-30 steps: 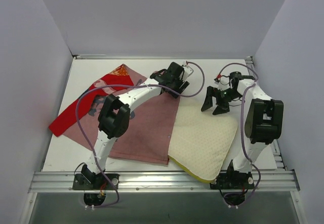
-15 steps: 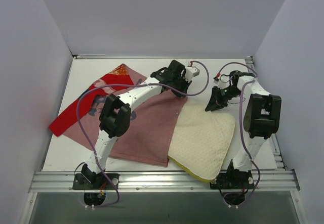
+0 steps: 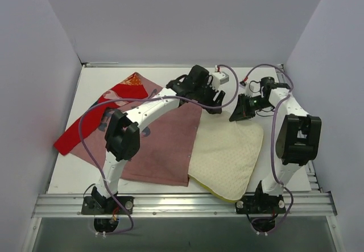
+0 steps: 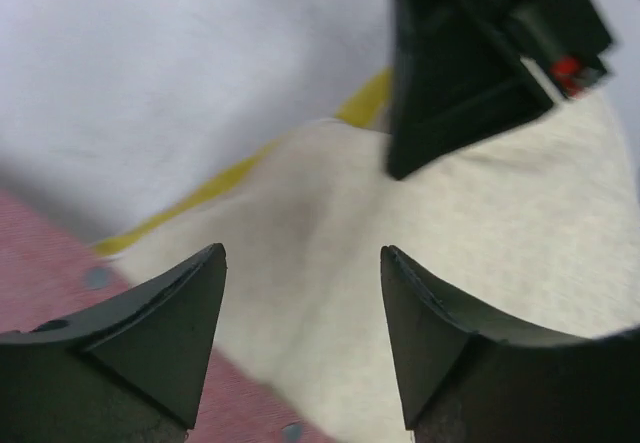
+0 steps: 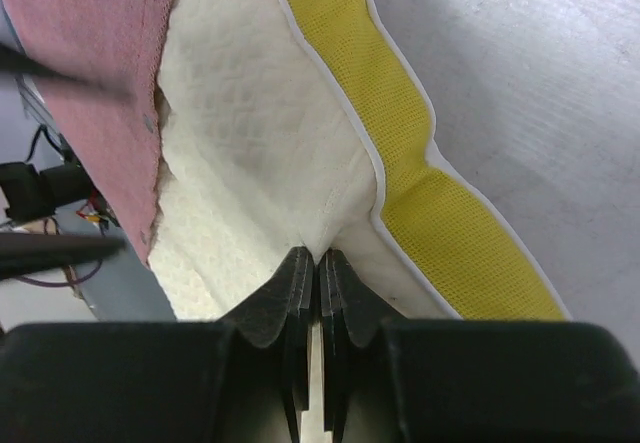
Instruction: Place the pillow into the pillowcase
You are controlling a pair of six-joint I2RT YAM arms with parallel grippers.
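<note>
Right claw (image 5: 320, 259) has risen a little and now clenches the pillow (image 3: 227, 152) at its far edge, left claw (image 4: 300, 255) hangs released over the pillowcase (image 3: 162, 147) hem beside it on the counter (image 3: 102, 78); left should pinch only the top layer to open the mouth.

cream quilted pillow (image 3: 227, 152) with yellow edge, lying flat, dull-pink pillowcase (image 3: 162, 144) spread touching its left side

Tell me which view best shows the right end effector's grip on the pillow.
Right wrist: the right end effector pinches the pillow fabric, jaws shut. Top shows it small; left wrist, blurred.
</note>
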